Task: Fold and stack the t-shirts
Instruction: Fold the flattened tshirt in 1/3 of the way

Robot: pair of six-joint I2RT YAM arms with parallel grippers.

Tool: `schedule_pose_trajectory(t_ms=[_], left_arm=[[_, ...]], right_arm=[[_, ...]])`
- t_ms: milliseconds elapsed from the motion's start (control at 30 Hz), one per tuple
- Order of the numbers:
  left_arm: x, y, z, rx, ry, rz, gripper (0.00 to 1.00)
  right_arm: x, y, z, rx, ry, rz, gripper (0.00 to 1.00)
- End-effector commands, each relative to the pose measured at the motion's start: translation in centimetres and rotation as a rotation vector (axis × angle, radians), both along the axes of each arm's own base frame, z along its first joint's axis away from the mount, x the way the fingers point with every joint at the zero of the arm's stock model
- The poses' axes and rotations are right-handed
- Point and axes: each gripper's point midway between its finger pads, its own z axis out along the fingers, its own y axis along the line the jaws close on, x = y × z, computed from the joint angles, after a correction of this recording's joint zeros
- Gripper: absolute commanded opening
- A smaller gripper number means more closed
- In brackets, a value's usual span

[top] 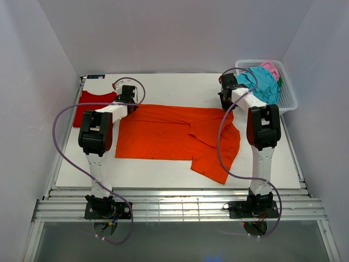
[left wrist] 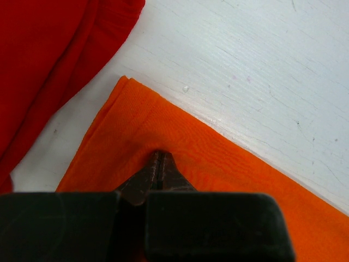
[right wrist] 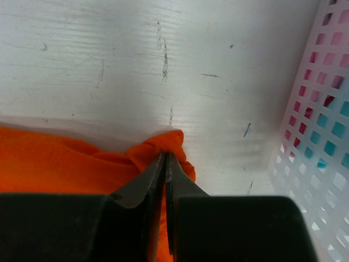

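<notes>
Top external view: the orange t-shirt (top: 163, 134) is lying spread on the table (top: 163, 87), just left of the white basket (top: 289, 101). The right gripper (right wrist: 165, 162) is clamping the shirt's corner nearest the basket. The left gripper (left wrist: 160, 165) is pinching the edge farthest from the basket, beside the red t-shirt (top: 92, 103).

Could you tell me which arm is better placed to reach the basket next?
Probably right: the right gripper, pinching the orange shirt, sits beside the basket; the left gripper is by the red shirt.

No legible text, label, brand, number or sign anywhere.
</notes>
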Motion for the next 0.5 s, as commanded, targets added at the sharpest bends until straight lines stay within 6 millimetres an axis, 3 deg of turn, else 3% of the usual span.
schedule_pose_trajectory(t_ms=[0, 467], left_arm=[[-1.0, 1.1, -1.4, 0.026, 0.062, 0.014, 0.00], [-1.4, 1.4, -1.7, 0.035, 0.068, 0.025, 0.00]], right_arm=[[0.6, -0.6, 0.3, -0.023, -0.002, -0.017, 0.08], [4.8, -2.7, 3.2, -0.061, -0.144, -0.124, 0.08]])
